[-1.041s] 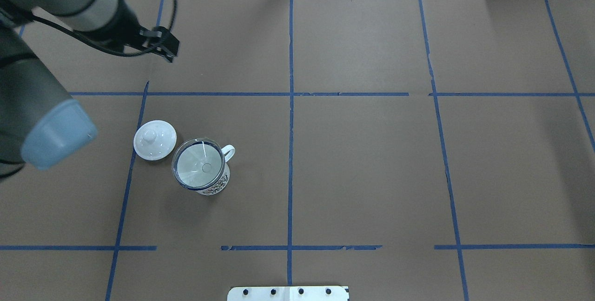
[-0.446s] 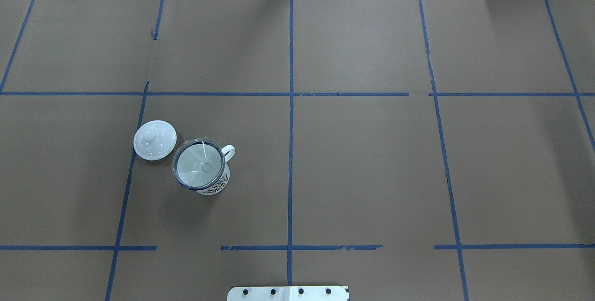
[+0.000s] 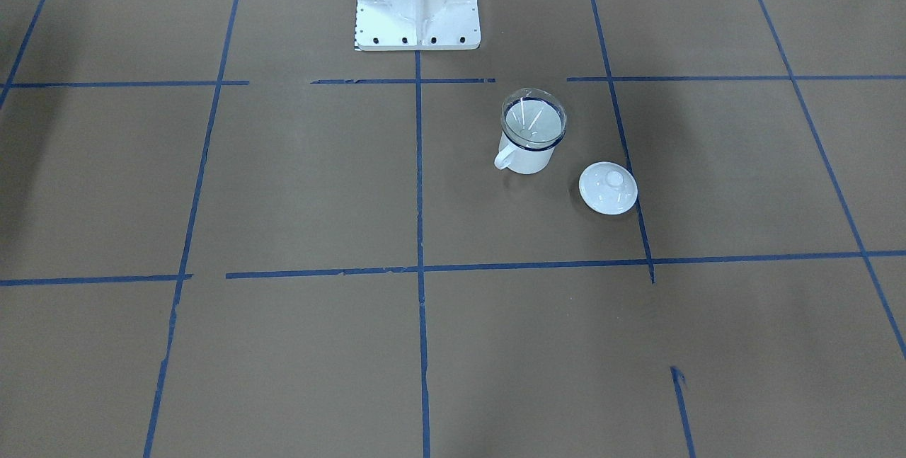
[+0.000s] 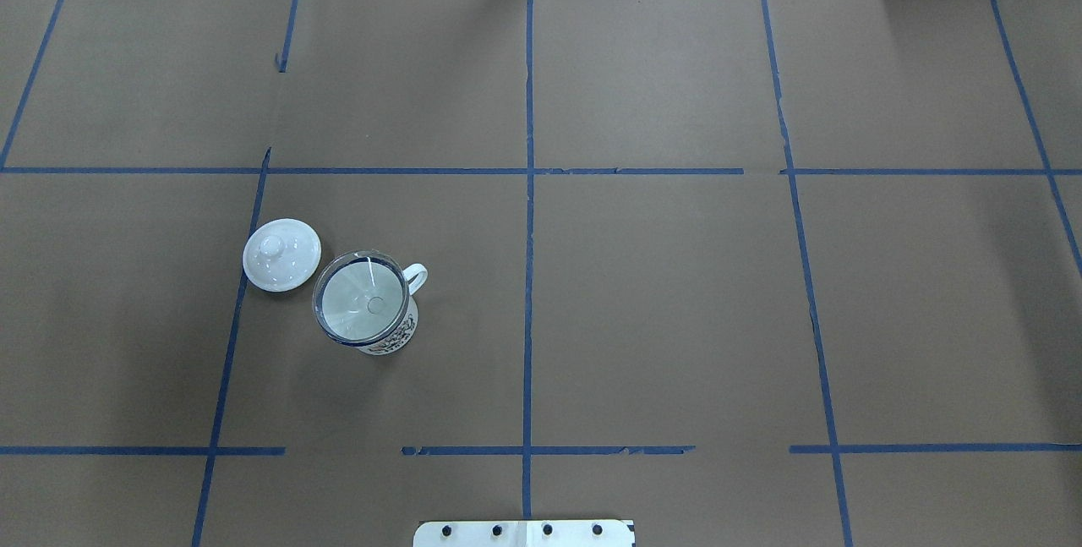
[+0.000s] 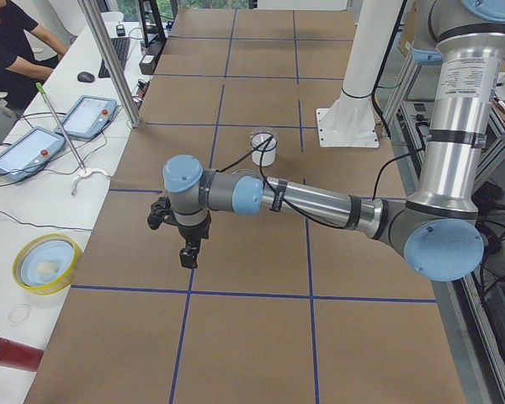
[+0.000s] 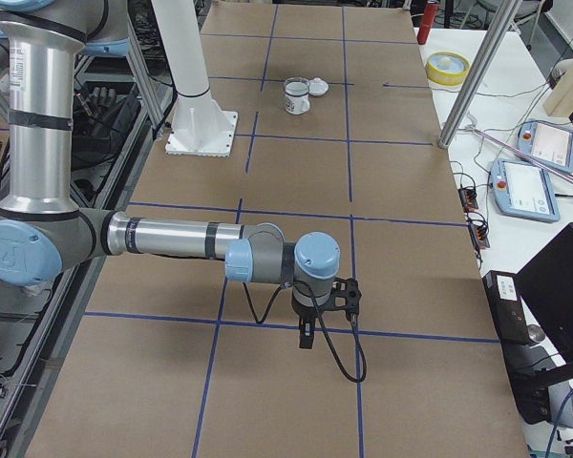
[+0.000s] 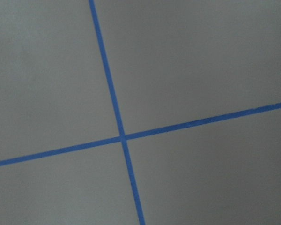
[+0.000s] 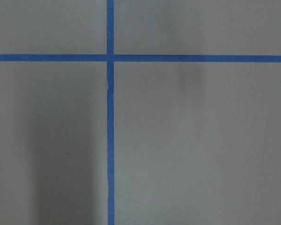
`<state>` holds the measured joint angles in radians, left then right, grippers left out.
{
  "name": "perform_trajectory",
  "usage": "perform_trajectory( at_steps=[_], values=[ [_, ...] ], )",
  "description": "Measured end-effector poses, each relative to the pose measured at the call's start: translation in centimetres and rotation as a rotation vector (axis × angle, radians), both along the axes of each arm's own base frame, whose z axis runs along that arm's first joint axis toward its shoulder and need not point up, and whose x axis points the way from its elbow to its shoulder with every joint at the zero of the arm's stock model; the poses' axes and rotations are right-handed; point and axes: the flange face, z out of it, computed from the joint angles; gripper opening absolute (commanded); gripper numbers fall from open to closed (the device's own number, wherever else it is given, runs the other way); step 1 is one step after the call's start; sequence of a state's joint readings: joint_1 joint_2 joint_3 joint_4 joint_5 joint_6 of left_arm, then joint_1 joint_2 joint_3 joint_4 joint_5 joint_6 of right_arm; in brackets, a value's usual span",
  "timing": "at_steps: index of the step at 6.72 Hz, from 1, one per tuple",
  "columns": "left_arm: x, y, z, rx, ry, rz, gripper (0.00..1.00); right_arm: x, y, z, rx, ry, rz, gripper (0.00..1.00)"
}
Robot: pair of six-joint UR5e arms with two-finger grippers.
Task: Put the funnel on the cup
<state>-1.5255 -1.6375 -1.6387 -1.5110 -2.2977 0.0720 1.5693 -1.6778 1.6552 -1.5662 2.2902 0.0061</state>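
Your funnel (image 3: 533, 120) sits in the mug (image 3: 527, 158), left of centre near the robot-side edge. Check it's level and keep both arms away. The left gripper (image 5: 188, 252) and the right gripper (image 6: 307, 334) are both open.

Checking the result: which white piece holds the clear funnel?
The blue-rimmed mug with the handle; the funnel sits in its mouth. The knobbed lid lies bare beside it.

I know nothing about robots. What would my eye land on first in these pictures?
Probably the clear funnel sitting in the mouth of the white cup, with a round white lid lying right beside it on the brown table, which is crossed by blue tape lines. In the side views, the big silver left arm and right arm reach out low over the table, well away from the cup.
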Motion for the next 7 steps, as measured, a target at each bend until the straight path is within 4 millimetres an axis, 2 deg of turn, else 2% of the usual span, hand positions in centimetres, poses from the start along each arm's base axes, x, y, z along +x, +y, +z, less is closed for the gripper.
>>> perform_trajectory(
  at_steps=[2, 4, 7],
  values=[
    [-0.6, 0.4, 2.4, -0.043, 0.002, -0.007, 1.0, 0.0, 0.0, 0.0, 0.0, 0.0, 0.0, 1.0],
    [-0.7, 0.6, 3.9, -0.07, 0.005, -0.009, 1.0, 0.0, 0.0, 0.0, 0.0, 0.0, 0.0, 1.0],
    [-0.5, 0.7, 4.4, -0.086, 0.041, -0.009, 1.0, 0.0, 0.0, 0.0, 0.0, 0.0, 0.0, 1.0]
  ],
)
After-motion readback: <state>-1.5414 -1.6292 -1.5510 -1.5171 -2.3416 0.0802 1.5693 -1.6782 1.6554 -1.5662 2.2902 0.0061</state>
